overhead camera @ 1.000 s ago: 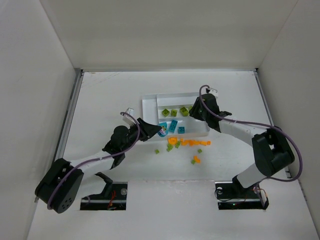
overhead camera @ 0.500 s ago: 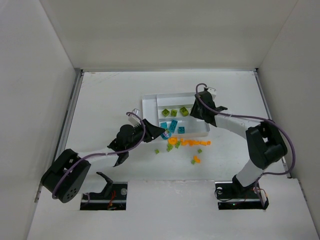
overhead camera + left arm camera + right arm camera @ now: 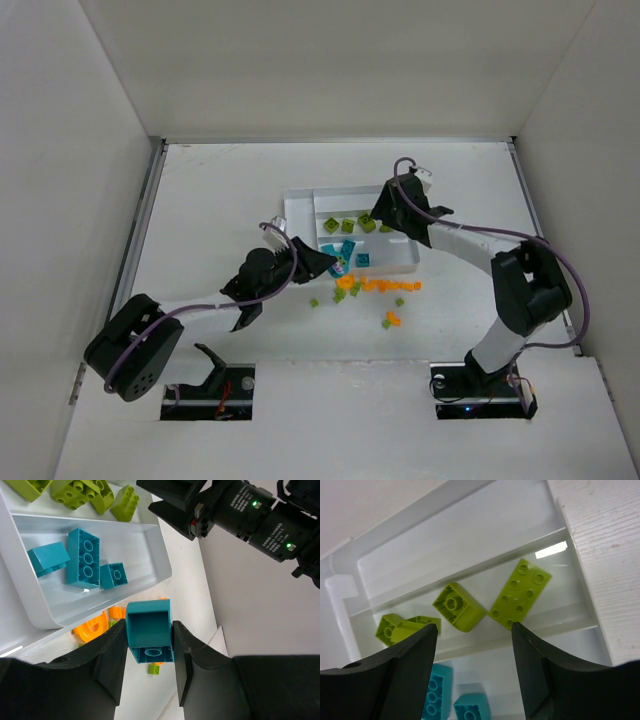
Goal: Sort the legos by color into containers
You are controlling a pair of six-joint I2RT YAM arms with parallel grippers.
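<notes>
both moved: right gripper [image 3: 472,642] just let go, jaws apart over tray [image 3: 470,535]; left gripper [image 3: 149,655] brings its clamped teal brick [image 3: 148,625] closer.

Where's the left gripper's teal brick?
Left wrist view: the teal brick is clamped in the left gripper, just outside the tray's near wall, beside loose orange bricks.

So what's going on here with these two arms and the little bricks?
Two robot arms are sorting toy bricks by colour into a white tray. The left gripper holds a teal brick just outside it, beside the section with three teal bricks. The right gripper hangs open above the section of green bricks. Orange bricks and a few green ones lie loose on the table.
</notes>
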